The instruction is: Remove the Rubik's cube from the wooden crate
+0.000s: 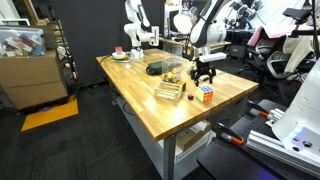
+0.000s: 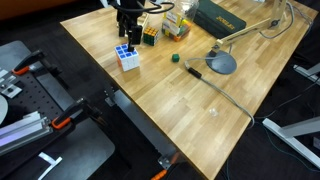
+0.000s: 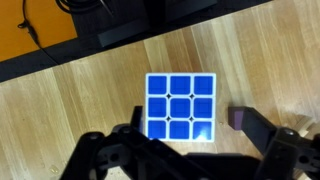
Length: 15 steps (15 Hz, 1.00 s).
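Note:
The Rubik's cube stands on the bare wooden table, outside the wooden crate, to one side of it. In an exterior view the cube shows white and blue faces. In the wrist view its blue top face fills the middle. My gripper hangs just above the cube. It is open, with one finger on each side of the cube. The right finger stands apart from the cube, and the cube is not held.
A clear container with small items stands behind the crate. A plate is at the far corner. A black box, a round grey base with a cable and a small green object lie on the table. The table edge is close to the cube.

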Each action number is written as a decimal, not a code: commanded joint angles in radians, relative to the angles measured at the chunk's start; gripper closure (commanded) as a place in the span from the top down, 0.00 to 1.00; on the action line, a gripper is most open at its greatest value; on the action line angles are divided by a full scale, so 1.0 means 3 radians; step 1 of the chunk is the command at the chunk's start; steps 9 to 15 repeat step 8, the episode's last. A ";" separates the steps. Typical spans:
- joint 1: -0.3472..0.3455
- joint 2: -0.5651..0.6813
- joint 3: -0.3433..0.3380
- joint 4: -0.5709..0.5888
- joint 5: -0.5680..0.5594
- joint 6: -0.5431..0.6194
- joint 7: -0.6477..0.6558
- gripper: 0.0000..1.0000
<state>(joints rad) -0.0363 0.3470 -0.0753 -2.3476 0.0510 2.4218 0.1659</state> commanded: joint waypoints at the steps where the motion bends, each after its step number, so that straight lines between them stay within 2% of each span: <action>1: 0.0005 -0.0019 0.0013 0.0017 -0.0001 -0.0032 -0.0022 1.00; 15: 0.0013 -0.0002 0.0012 0.0021 -0.0002 -0.0038 -0.0019 1.00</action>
